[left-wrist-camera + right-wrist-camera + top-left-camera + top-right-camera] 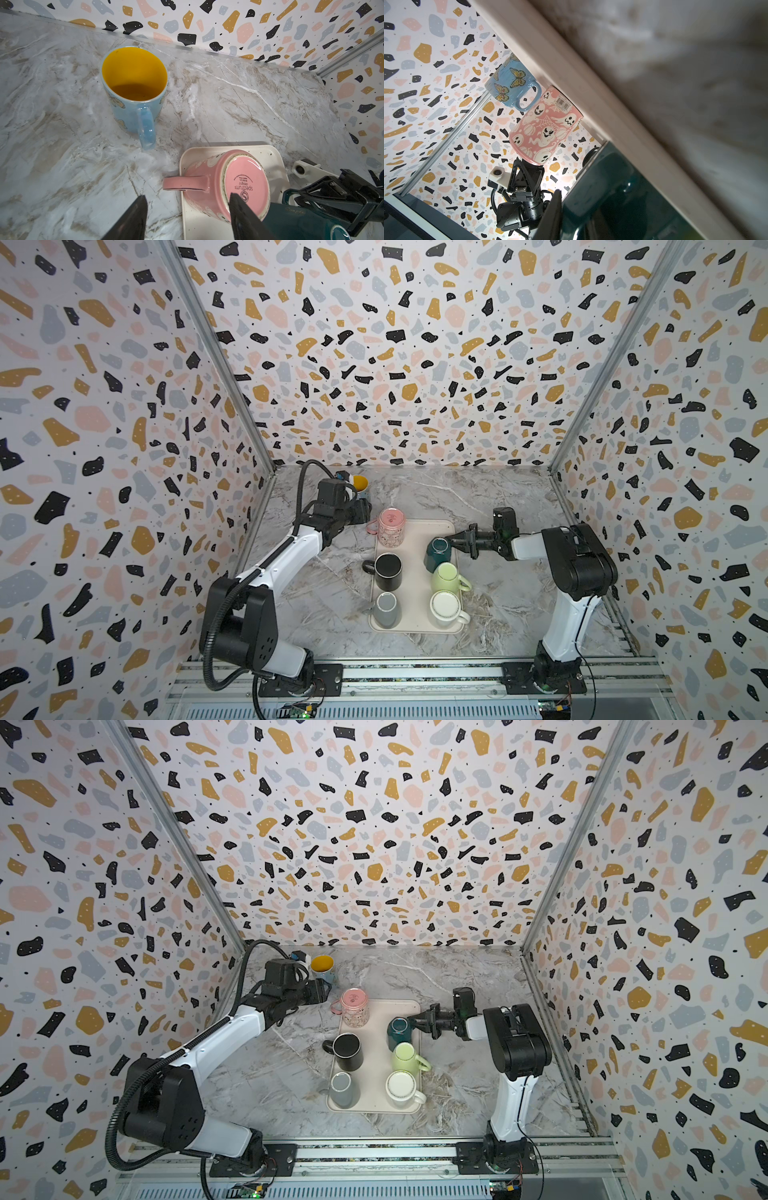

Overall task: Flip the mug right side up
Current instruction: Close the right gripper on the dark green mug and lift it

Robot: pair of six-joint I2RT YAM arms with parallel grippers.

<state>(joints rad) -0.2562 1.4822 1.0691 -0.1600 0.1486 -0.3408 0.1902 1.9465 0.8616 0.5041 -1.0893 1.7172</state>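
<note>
Teal mug (435, 556): upside down, far right corner of cream tray (415, 580) on marble bench (498, 497). Right pincer (449, 540): at the mug's side, jaws narrow; whether it gripped could not be told. Left pincer (187, 195): wide, empty, above the bench beside inverted pink mug (245, 182). Blue mug (133, 87): upright, off the tray.
</note>
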